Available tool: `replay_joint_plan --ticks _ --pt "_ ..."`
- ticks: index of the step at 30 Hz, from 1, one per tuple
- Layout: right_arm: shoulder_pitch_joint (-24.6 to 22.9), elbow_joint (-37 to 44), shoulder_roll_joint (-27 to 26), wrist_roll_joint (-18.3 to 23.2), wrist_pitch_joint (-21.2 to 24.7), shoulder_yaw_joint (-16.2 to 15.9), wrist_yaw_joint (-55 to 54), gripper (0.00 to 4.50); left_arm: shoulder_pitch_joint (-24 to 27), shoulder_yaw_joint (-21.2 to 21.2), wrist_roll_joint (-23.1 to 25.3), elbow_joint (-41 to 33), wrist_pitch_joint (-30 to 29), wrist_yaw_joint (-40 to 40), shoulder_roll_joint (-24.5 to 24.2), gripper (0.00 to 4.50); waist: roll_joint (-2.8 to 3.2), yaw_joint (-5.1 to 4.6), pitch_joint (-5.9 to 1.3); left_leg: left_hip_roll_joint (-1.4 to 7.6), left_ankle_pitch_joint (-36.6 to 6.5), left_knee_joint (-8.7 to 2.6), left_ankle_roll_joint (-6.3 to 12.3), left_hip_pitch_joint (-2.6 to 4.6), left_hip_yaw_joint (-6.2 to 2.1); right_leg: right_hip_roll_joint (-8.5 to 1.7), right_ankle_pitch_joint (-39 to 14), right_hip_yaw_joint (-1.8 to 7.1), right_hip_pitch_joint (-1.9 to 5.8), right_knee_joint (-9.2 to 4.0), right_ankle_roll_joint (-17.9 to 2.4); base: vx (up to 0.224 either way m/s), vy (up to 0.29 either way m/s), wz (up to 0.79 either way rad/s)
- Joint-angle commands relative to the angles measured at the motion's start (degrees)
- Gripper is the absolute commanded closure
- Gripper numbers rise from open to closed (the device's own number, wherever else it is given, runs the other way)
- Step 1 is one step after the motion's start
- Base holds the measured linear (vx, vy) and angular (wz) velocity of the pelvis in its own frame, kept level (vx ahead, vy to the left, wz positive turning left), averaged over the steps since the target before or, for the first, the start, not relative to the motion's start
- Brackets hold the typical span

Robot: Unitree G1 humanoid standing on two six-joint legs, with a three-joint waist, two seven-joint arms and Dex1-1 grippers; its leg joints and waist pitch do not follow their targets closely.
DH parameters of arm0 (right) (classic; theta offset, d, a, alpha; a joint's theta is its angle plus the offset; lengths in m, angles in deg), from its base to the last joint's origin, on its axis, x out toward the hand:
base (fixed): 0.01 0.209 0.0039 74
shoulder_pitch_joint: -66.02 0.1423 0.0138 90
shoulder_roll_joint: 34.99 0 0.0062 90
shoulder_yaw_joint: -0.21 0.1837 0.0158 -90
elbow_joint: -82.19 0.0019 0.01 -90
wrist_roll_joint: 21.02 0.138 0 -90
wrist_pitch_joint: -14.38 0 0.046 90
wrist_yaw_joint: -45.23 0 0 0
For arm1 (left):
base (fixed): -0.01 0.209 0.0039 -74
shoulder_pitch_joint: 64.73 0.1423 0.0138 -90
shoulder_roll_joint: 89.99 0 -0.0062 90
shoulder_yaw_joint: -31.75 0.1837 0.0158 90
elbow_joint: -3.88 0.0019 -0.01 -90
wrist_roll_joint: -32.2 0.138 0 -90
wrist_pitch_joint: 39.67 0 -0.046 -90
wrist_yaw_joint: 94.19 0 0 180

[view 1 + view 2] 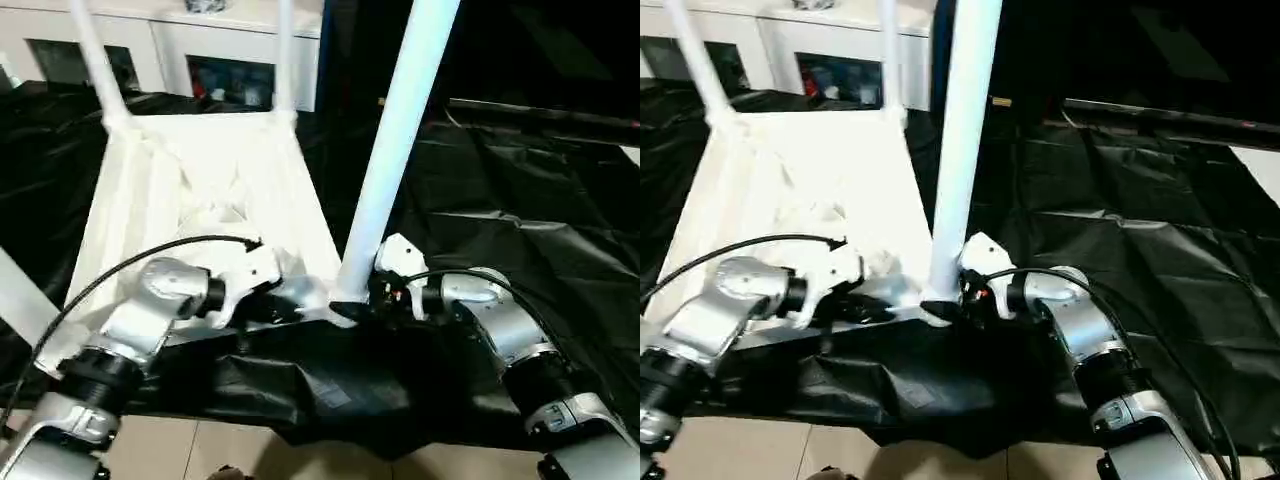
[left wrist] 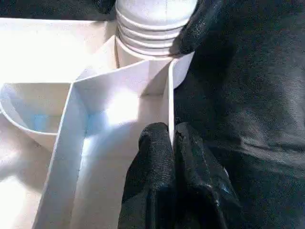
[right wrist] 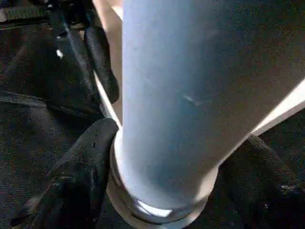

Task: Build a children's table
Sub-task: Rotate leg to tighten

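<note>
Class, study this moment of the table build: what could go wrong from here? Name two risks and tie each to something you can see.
1. The leg leans in its corner socket; if the right gripper at its base lets go, it may topple.
2. The left gripper pinches only a thin rim of the table top; it could slip.

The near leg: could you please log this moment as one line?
left gripper: shut on tabletop edge | right gripper: around near leg base | far legs: standing
</note>
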Motion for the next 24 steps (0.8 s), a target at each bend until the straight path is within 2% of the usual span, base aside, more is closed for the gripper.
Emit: replay_joint_plan --ticks 1,3,4,10,13,15,17,18,20,21,22,24 --pt "0.8 1.3 0.2 0.5 0.5 0.4 0.3 1.35 0.9 2.6 -1.3 -2.3 0.5 3.4 0.8 4.5 0.39 -0.04 -3.68 1.62 -8.1 -3.89 2.04 1.45 0.03 -3.65 1.7 1.66 2.05 -3.5 -14.9 0.0 0.0 0.0" --pt "0.6 1.4 0.3 0.7 0.7 0.0 1.0 1.4 0.9 2.5 -1.2 -2.2 0.6 3.5 0.7 4.5 0.28 -0.02 -3.65 1.62 -8.1 -3.9 2.02 1.43 0.02 -3.66 1.5 1.65 2.09 -3.51 -14.9 0.0 0.0 0.0" --pt "0.6 1.5 0.3 0.8 0.8 -0.1 1.2 1.65 0.9 2.5 -1.1 -2.1 0.6 3.5 0.6 4.5 0.28 -0.02 -3.67 1.61 -7.9 -3.88 2.01 1.45 0.03 -3.65 1.6 1.65 2.1 -3.5 -14.9 0.0 0.0 0.0" --pt "0.2 1.5 0.3 0.7 0.9 -0.3 1.9 1.78 0.8 2.4 -0.9 -1.5 0.8 3.4 0.6 4.5 0.28 -0.01 -3.71 1.57 -7.3 -3.81 2.14 1.44 0.04 -3.63 2.1 1.65 2.16 -3.44 -14.9 0.0 0.0 0.0" --pt "0.1 1.0 -0.9 0.8 1.4 0.7 -0.2 1.8 -0.1 1.6 0.6 0.6 1.4 -1.4 2.3 4.5 0.33 -0.01 -3.7 1.58 -7.3 -3.82 2.08 1.46 0.04 -3.59 2.4 1.62 2.15 -3.43 -14.9 0.0 0.0 0.0" --pt "0.4 -0.6 -2.7 -0.1 1.0 1.9 -5.3 1.81 -1.5 0.8 2.1 3.1 0.1 -6.8 4.6 4.5 0.26 0.09 -3.59 1.61 -8.1 -3.85 1.75 1.68 0.13 -3.63 1.0 1.67 1.96 -3.64 -14.8 0.0 0.0 0.0" --pt "1.6 -4.2 -6.9 -0.6 1.7 5.1 -17.1 1.81 -3.8 -0.1 3.7 6.5 -1.7 -14.3 8.5 4.5 0.05 -0.01 -3.52 1.54 -8.7 -3.98 0.69 1.55 0.14 -3.77 -1.6 1.71 1.99 -3.83 -14.4 0.0 0.0 0.0" --pt "2.2 -6.2 -9.3 -0.5 2.3 6.9 -23.2 1.81 -5.1 -0.7 4.3 8.3 -2.3 -18.3 10.8 4.5 0.09 -0.21 -3.4 1.44 -10.9 -4.19 -1.02 1.67 0.0 -3.96 -6.4 1.74 1.81 -4.27 -13.7 0.0 0.0 0.0" --pt "2.5 -7.1 -10.7 -0.1 3.3 7.8 -26.1 1.81 -5.9 -1.0 4.5 9.2 -2.8 -20.4 12.2 4.5 0.19 -0.21 -3.38 1.45 -12.1 -4.26 -1.78 1.82 -0.01 -3.98 -9.1 1.78 1.57 -4.55 -12.9 0.0 0.0 0.0" --pt "2.9 -8.1 -12.1 0.2 4.2 8.7 -29.1 1.81 -6.6 -1.3 4.7 10.0 -3.4 -22.4 13.7 4.5 0.14 -0.27 -3.43 1.54 -12.7 -4.34 -1.96 1.66 -0.19 -4.03 -10.0 1.75 1.72 -4.61 -12.3 0.0 0.0 0.0" --pt "3.5 -9.5 -14.3 -0.1 5.1 9.4 -34.1 1.81 -7.7 -1.5 5.1 11.0 -4.2 -25.4 15.9 4.5 0.61 -0.35 -3.48 1.53 -12.2 -4.35 -2.05 1.61 -0.2 -3.92 -8.9 1.81 1.6 -4.56 -12.0 0.0 0.0 0.0" --pt "3.7 -10.0 -15.4 -0.6 5.1 9.2 -36.0 1.81 -8.1 -1.4 5.3 11.3 -4.5 -26.5 17.0 4.5 0.37 -0.37 -3.65 1.38 -11.3 -4.23 -1.9 1.58 -0.15 -3.79 -6.8 1.75 1.71 -4.43 -12.0 0.0 0.0 0.0"
